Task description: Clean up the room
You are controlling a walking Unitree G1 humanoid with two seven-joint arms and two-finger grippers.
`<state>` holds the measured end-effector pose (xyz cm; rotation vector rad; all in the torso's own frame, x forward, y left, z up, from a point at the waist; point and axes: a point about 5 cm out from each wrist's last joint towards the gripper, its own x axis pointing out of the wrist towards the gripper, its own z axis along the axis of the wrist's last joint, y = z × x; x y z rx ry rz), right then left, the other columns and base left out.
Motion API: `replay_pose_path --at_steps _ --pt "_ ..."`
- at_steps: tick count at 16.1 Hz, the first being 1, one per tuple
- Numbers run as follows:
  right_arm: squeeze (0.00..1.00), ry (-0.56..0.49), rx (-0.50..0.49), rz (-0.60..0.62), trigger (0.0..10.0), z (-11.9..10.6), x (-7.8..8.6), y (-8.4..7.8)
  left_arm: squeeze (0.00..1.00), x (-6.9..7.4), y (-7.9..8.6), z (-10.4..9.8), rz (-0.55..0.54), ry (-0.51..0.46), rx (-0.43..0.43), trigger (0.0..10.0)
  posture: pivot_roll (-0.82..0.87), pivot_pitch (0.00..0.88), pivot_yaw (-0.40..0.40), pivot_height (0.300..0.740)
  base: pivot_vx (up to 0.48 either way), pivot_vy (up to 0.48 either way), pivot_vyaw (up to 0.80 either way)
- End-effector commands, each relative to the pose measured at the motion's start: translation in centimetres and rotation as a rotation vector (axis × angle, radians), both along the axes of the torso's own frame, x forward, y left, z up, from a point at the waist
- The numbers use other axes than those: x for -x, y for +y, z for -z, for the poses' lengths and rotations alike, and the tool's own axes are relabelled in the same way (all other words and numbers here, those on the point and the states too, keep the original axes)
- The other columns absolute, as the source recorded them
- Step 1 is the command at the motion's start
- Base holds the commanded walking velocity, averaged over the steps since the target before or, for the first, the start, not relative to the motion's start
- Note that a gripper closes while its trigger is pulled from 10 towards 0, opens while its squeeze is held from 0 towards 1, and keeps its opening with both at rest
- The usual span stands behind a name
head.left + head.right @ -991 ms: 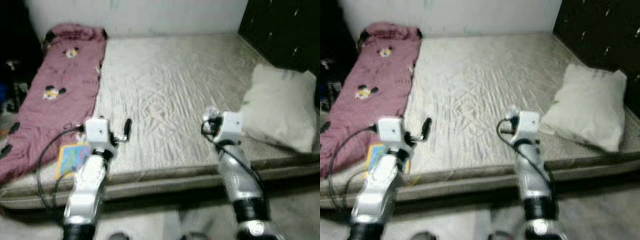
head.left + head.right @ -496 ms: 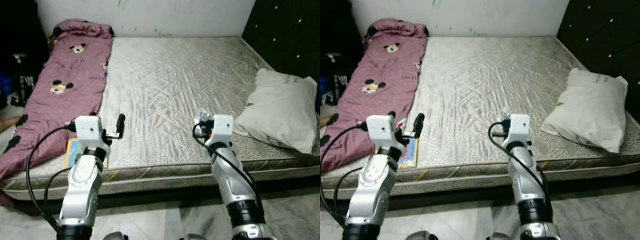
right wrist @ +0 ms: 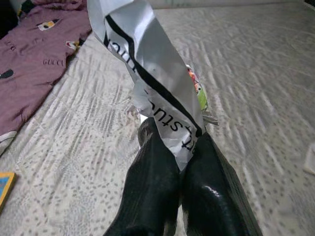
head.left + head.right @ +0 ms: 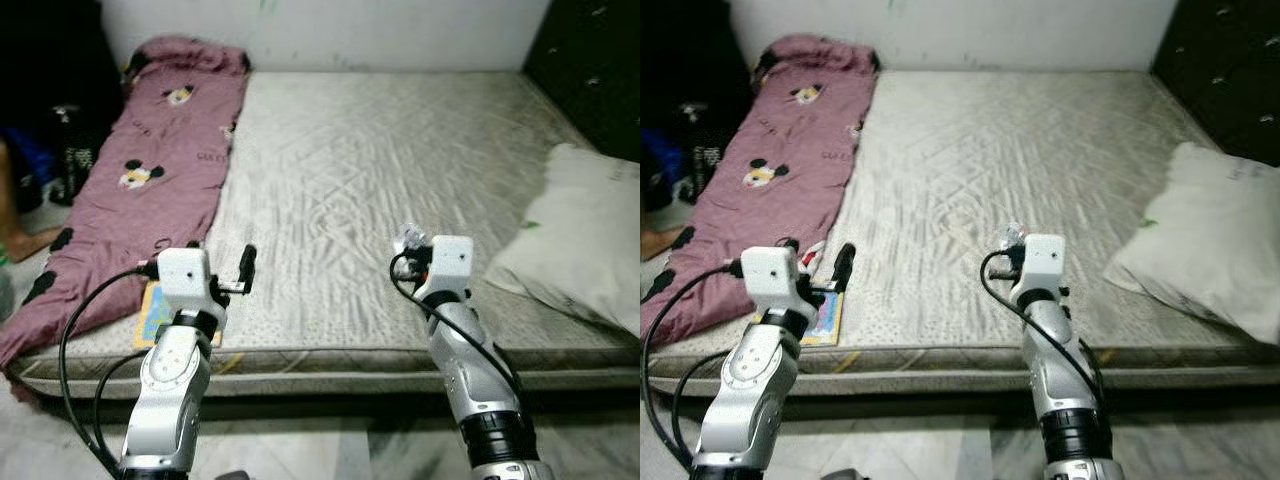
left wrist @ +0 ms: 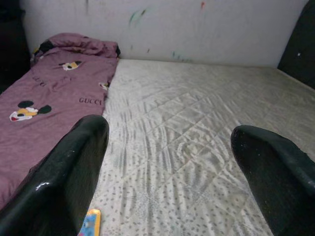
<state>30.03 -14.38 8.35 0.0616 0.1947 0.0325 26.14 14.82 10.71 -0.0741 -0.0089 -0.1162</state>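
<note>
Swung a little leftward since half a second back, camera and all: pillow (image 4: 1215, 250) now nearer the right edge, a person's bare foot (image 4: 25, 243) now in sight on the floor at far left; both arms holding the same raised pose over the near edge of the mattress (image 4: 400, 140).

One mattress, grey and quilted, bare across its middle. One maroon blanket (image 4: 150, 170) with cartoon mouse prints, laid along the mattress's left side. One white pillow on the right side. One colourful flat booklet (image 4: 826, 318) at the near left corner, just beside the blanket's edge and under the left arm.

Right gripper (image 3: 179, 167) closed tight on one crinkled printed wrapper (image 3: 152, 73), white with black lettering, held upright above the mattress. Left gripper (image 5: 167, 157) spread wide, holding nothing, pointed along the mattress toward the back wall (image 5: 197, 24). Dark clutter (image 4: 60, 150) on the floor left of the blanket, too dim to name.
</note>
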Motion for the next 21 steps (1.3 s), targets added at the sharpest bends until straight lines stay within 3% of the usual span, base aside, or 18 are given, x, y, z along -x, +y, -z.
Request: replay_pose_path --at_steps 1,7,12,21 --pt "0.00 -0.006 0.002 0.009 10.0 -0.24 0.14 -0.14 0.00 -0.05 0.01 -0.24 0.011 0.000 -0.006 10.0 -0.07 0.000 0.009 0.740 0.371 0.000 0.00" --pt "0.00 -0.011 0.008 -0.001 10.0 -0.34 0.26 0.08 0.00 0.26 0.13 0.02 0.003 0.018 0.000 10.0 -0.07 0.000 0.009 0.740 0.354 0.000 0.00" --pt "0.00 -0.006 0.012 0.004 10.0 -0.24 0.25 -0.07 0.00 0.12 0.31 0.56 -0.031 0.055 -0.005 10.0 -0.07 0.000 0.010 0.740 0.000 0.000 0.00" --pt "0.00 -0.018 0.013 -0.014 10.0 -0.48 -0.37 0.49 0.00 -0.42 0.02 0.33 -0.019 0.049 -0.008 10.0 -0.07 0.000 0.014 0.740 0.000 0.477 -0.04"
